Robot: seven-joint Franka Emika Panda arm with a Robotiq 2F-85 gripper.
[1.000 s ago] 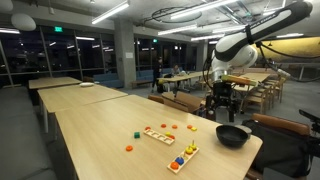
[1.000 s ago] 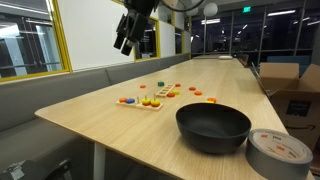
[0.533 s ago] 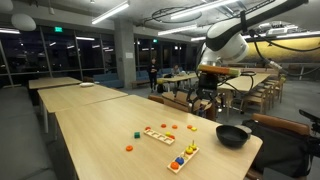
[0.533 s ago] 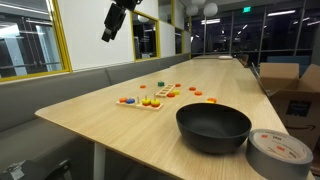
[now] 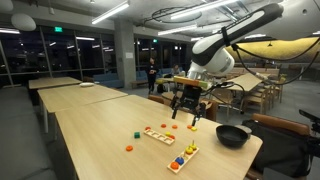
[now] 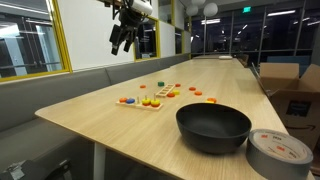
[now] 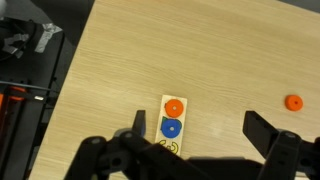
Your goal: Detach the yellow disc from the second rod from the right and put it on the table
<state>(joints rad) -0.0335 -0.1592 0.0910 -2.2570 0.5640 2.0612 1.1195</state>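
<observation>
The rod board (image 5: 183, 157) stands near the front of the light-wood table (image 5: 95, 130) and also shows in an exterior view (image 6: 140, 101). Yellow pieces (image 5: 188, 148) sit on it; they are too small to tell which rod holds the yellow disc. My gripper (image 5: 185, 111) hangs open and empty high above the toys, as both exterior views (image 6: 122, 42) show. In the wrist view the open jaws (image 7: 200, 132) frame a small board (image 7: 172, 122) with an orange and a blue disc. A yellow piece (image 7: 170, 146) at its near end is partly hidden.
A flat puzzle board (image 5: 158, 134) lies beside the rod board. A green piece (image 5: 134, 133) and orange pieces (image 5: 128, 148) lie loose. A black bowl (image 6: 213, 125) and a tape roll (image 6: 279, 150) stand near the table end. The table edge (image 7: 70, 90) is close.
My gripper has swung sideways from over the black bowl to over the toy boards and has stayed at about the same height. It stays open. The toys have not moved.
</observation>
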